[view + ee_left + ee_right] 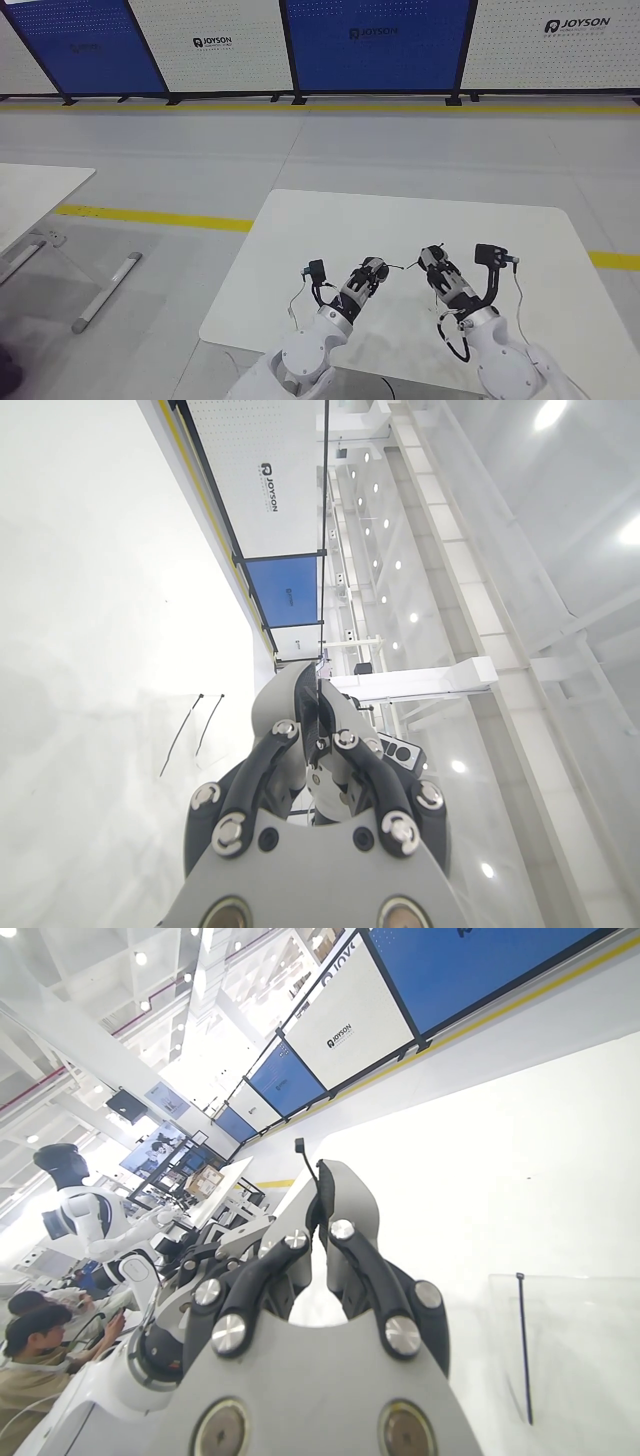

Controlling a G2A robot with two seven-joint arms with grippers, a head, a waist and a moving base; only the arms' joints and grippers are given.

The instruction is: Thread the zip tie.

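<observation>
My left gripper (315, 682) is shut on a thin black zip tie strap (323, 550) that runs straight out from between its fingertips. My right gripper (320, 1173) is shut on a black zip tie whose square head (299, 1144) sticks out just past its fingertips. In the top view the left gripper (375, 268) and the right gripper (430, 258) hover close together over the near part of the white table (420, 215), tips facing each other. The two hold separate ties.
Two loose black zip ties (200, 725) lie side by side on the table beside the left gripper. They lie in a clear tray (575, 1288) by the right gripper. The table's far half is bare.
</observation>
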